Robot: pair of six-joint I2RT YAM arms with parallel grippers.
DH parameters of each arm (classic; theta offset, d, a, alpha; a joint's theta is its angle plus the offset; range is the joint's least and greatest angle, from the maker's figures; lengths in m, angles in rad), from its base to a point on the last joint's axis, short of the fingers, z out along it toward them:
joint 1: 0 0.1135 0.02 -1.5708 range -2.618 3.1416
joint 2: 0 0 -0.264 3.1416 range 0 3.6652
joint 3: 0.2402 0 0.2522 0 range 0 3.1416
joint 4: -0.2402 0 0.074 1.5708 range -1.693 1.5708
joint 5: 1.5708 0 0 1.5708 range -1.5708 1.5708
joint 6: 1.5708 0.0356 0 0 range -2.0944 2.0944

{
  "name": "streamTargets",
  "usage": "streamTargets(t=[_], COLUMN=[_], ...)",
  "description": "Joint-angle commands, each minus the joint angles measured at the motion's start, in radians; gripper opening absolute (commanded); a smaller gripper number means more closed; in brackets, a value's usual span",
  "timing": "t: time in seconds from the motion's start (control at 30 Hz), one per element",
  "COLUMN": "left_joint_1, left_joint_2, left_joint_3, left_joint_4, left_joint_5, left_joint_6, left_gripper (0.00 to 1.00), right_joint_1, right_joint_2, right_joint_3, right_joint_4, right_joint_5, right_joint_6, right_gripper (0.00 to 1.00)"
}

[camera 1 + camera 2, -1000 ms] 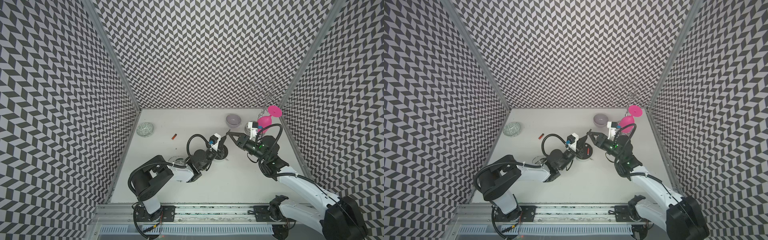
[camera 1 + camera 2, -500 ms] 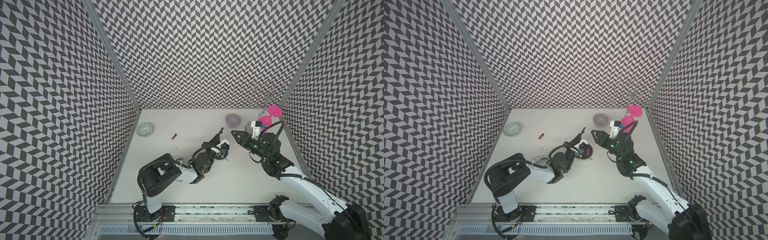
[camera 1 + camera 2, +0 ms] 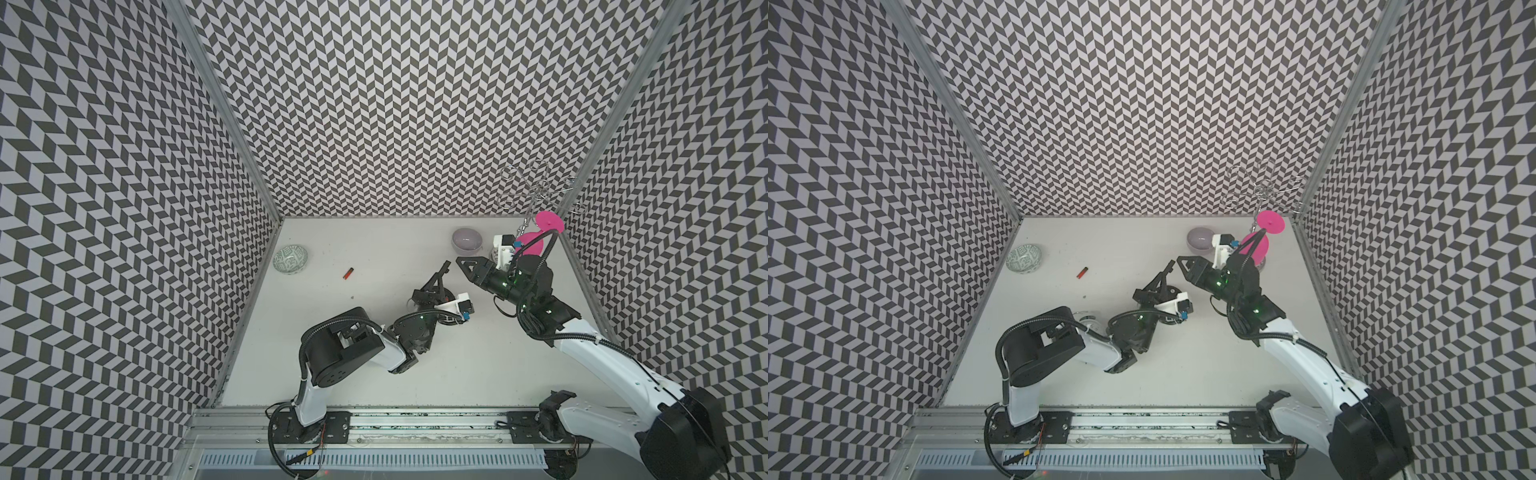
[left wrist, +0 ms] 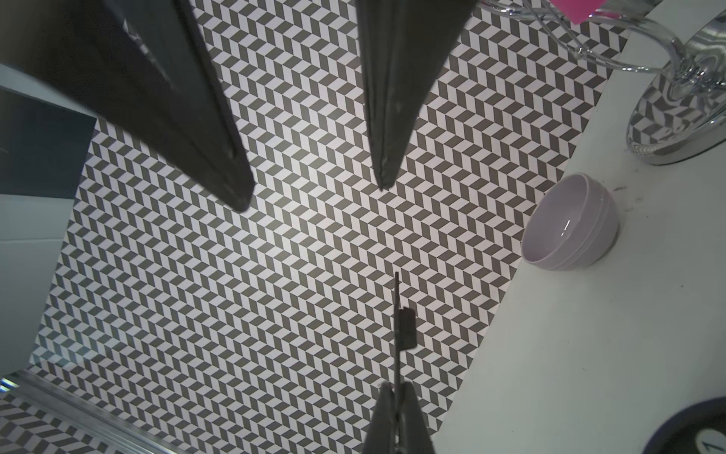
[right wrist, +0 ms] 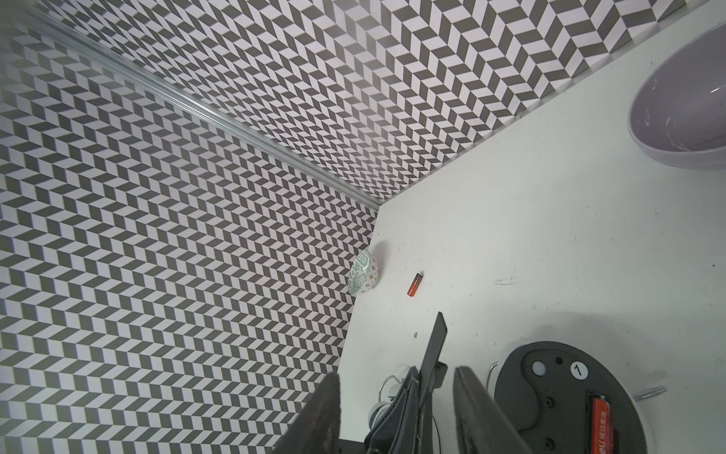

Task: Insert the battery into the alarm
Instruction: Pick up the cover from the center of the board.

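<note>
Black plastic, thin and flat: that is the lid (image 4: pixel 406 328) my left gripper (image 4: pixel 396 389) is clamped on, its free end poking out past the fingertips (image 4: pixel 383 416). My right gripper (image 4: pixel 313 194) faces that end with jaws apart and nothing between them. Just beside my left gripper the alarm (image 5: pixel 565 401) lies back-up on the table (image 5: pixel 550 236), with one cell (image 5: pixel 600 422) seated in its bay; whether a second slot is free I cannot tell. The battery (image 5: pixel 414 283) lies loose well to the left of both grippers.

I judge the fetch falls to my left, once my empty right has taken the lid. Right should go to the lid's free end and close gently on it. Left should hold the lid still until right grips it, then let go.

White table, scuffed and speckled, bare around the battery; a patterned bowl (image 5: pixel 363 273) sits just beyond it at the wall, a grey bowl (image 4: pixel 569 224) near my right. Chevron walls (image 5: pixel 196 236) close three sides
</note>
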Motion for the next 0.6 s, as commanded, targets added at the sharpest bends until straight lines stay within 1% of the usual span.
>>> streamTargets(t=[0.0,0.2,0.43,0.5,0.57], left_joint_1=[-0.015,-0.027,-0.027,-0.028,-0.029], left_joint_2=[0.033,0.039,0.041,0.042,0.043], left_joint_3=[0.023,0.033,0.042,0.045,0.045], left_joint_4=[0.259,0.291,0.309,0.311,0.315], left_joint_5=[-0.02,-0.031,-0.053,-0.055,-0.057], left_joint_6=[0.104,0.123,0.121,0.121,0.124], left_gripper=[0.0,0.0,0.0,0.0,0.0], right_joint_1=[-0.006,-0.007,-0.023,-0.03,-0.031], right_joint_2=[0.031,0.079,0.096,0.101,0.112], right_joint_3=[0.033,0.043,0.029,0.017,0.015], right_joint_4=[0.034,0.056,0.035,0.065,0.083], right_joint_5=[-0.047,-0.095,-0.068,-0.091,-0.119], right_joint_6=[-0.009,0.006,0.034,0.05,0.057], right_gripper=[0.45,0.41,0.43,0.42,0.4])
